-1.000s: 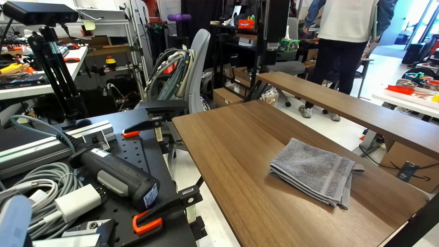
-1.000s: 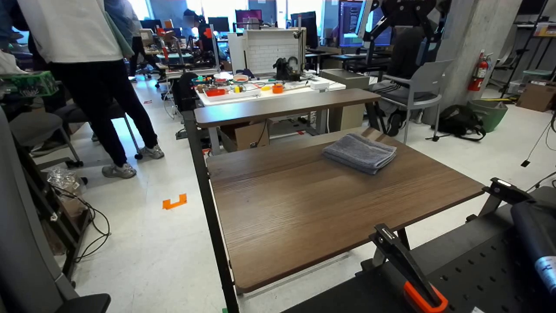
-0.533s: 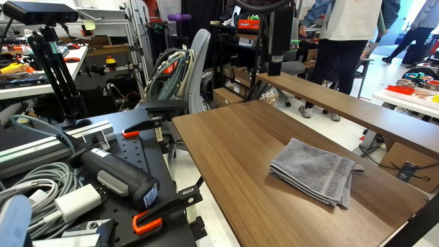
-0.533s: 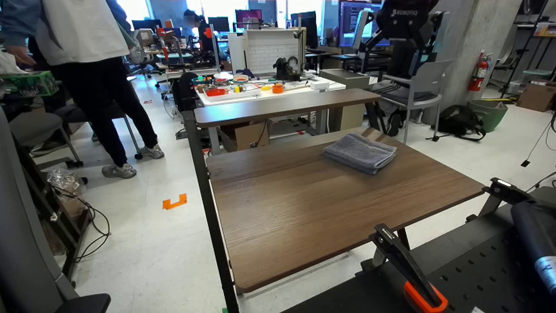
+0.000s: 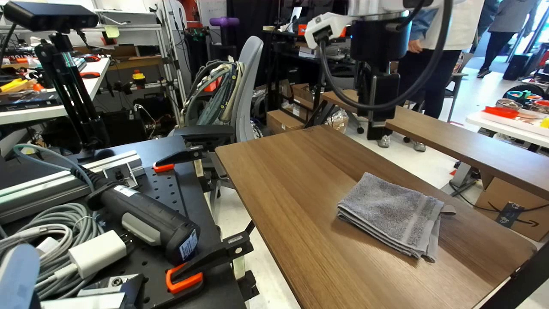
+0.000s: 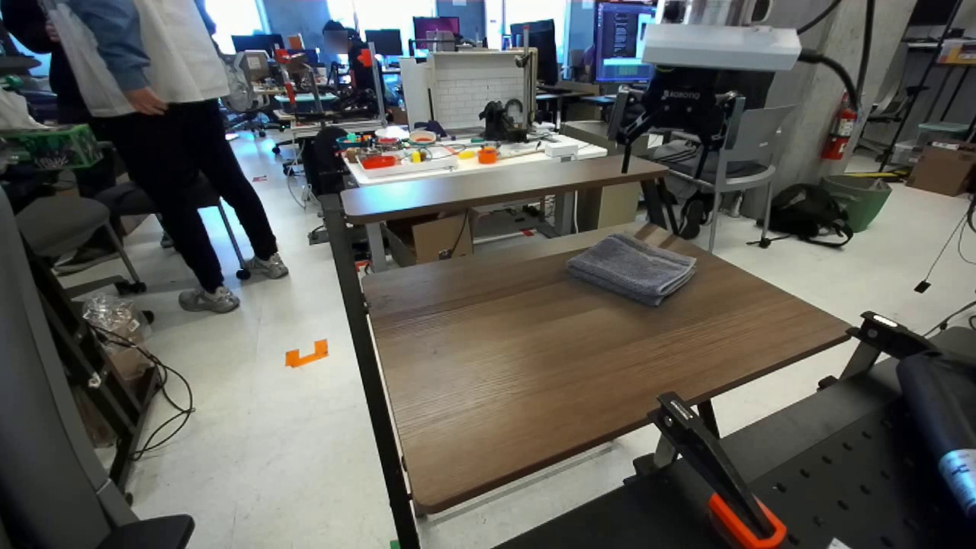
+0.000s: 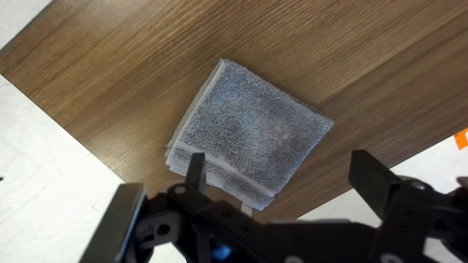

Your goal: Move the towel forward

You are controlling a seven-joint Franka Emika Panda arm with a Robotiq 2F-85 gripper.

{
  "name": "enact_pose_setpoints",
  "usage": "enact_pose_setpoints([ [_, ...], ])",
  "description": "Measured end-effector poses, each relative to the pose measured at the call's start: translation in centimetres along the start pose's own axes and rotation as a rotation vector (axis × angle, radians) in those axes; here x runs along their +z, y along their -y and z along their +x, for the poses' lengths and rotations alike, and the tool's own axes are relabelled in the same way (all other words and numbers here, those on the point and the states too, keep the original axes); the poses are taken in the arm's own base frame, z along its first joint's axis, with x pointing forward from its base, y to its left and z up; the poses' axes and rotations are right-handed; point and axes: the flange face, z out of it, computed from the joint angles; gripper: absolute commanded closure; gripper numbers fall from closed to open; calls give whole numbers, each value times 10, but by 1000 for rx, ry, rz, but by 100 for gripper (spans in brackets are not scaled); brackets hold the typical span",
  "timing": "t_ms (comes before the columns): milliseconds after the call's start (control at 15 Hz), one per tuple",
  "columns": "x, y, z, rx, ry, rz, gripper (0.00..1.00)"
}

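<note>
The desk (image 6: 526, 366) bears the folded gray towel (image 6: 631, 268), near its far edge and far right corner in an exterior view. The gripper (image 7: 279, 171) hangs well above the towel, fingers (image 7: 196, 170) spread wide and empty.

From where I stand, bright glass windows (image 6: 393, 11) glare white at the far end, and the smooth off-white floor (image 6: 259, 427) gleams. A thick grey concrete pillar (image 6: 812, 114) rises behind a pale-grey armchair (image 6: 755, 141) with metal legs; a high-backed grey office chair (image 5: 248, 86) stands near a brown wood-grain table (image 5: 313, 206).
</note>
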Motion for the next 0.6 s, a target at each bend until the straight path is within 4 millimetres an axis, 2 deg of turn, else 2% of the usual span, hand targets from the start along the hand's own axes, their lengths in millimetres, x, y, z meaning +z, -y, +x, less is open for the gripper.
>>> enact_pose_setpoints([
  [400,34,3,51,71,-61,6,0],
  [600,59,2,70,78,-75,-15,0],
])
